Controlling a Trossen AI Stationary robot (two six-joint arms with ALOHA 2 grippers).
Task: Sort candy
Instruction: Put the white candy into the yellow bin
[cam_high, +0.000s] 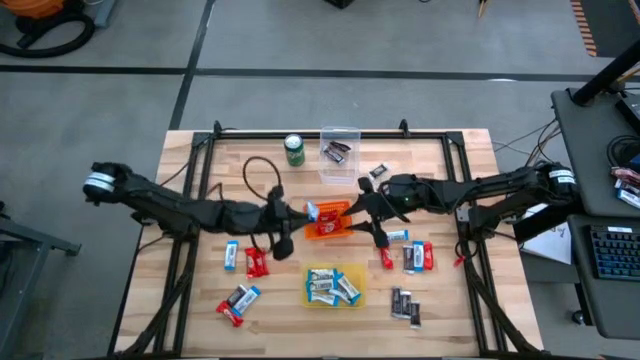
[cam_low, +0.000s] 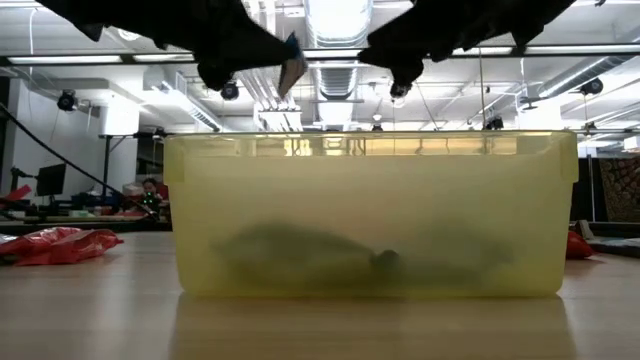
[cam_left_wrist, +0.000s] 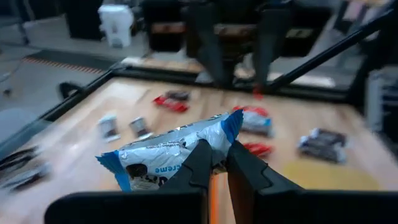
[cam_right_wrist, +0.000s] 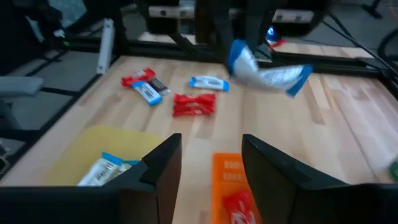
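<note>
Pinching the small blue-and-white crinkly wrapped candy bar (cam_left_wrist: 177, 151) by one sealed end, the left gripper (cam_left_wrist: 217, 163) is closed on it above the orange bin (cam_high: 327, 222) near the bench's middle, the right gripper (cam_right_wrist: 210, 163) gapes empty, and the light, soft, slippery wrapper probably holds best at its flat end.

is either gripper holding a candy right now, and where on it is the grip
The left gripper is shut on a blue-and-white candy, pinching one end of its wrapper, above the orange bin. The right gripper is open and holds nothing.
</note>
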